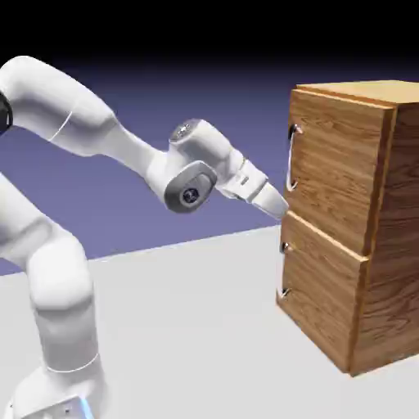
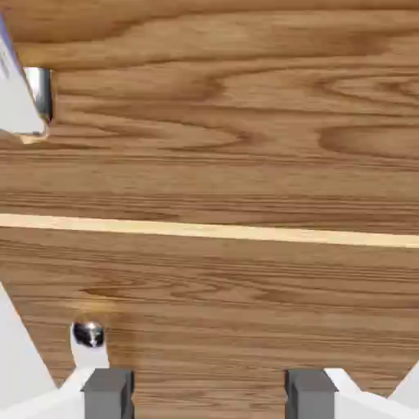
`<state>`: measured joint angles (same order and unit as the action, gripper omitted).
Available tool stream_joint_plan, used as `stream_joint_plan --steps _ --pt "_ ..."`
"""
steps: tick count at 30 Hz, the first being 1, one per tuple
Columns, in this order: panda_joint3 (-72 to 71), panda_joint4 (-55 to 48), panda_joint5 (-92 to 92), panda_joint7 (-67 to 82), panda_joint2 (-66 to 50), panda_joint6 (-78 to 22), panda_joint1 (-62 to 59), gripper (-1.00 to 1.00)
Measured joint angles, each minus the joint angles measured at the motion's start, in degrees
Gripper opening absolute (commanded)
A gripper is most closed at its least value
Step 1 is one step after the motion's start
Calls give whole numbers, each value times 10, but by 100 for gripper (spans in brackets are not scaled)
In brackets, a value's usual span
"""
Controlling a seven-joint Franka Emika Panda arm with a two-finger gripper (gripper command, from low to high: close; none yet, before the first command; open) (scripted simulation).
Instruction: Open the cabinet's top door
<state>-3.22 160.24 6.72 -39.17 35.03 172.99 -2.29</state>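
The cabinet (image 1: 352, 221) of brown grained wood stands at the exterior view's right. Its top door (image 1: 335, 164) carries a curved silver handle (image 1: 291, 157) near its left edge. My gripper (image 1: 281, 208) points at the cabinet front, just below that handle and close to the seam between the two panels. In the hand view the wood fills the picture, with the pale seam (image 2: 209, 232) running across. The top door's handle (image 2: 36, 94) shows at the upper left. My gripper (image 2: 209, 397) is open, with only wood showing between its fingertips (image 2: 109, 393).
The shorter lower panel (image 1: 319, 299) has its own small handle (image 1: 284, 270), and one end of this lower handle (image 2: 87, 334) shows just above my left fingertip in the hand view. The grey table (image 1: 188, 327) stretches out in front of the cabinet.
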Motion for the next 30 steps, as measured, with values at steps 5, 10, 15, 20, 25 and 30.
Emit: stream_joint_plan --steps 5,10,15,20,25,30 --pt "-60 -14 125 61 44 -19 -55 0" --pt "-119 -28 249 122 88 -38 -110 0" --pt "-179 -42 374 183 132 -56 -165 0" --pt "-239 -56 498 243 176 -75 -220 0" --pt "-298 -70 623 304 219 -94 -276 0" --pt "-358 -84 748 365 263 -113 -331 0"
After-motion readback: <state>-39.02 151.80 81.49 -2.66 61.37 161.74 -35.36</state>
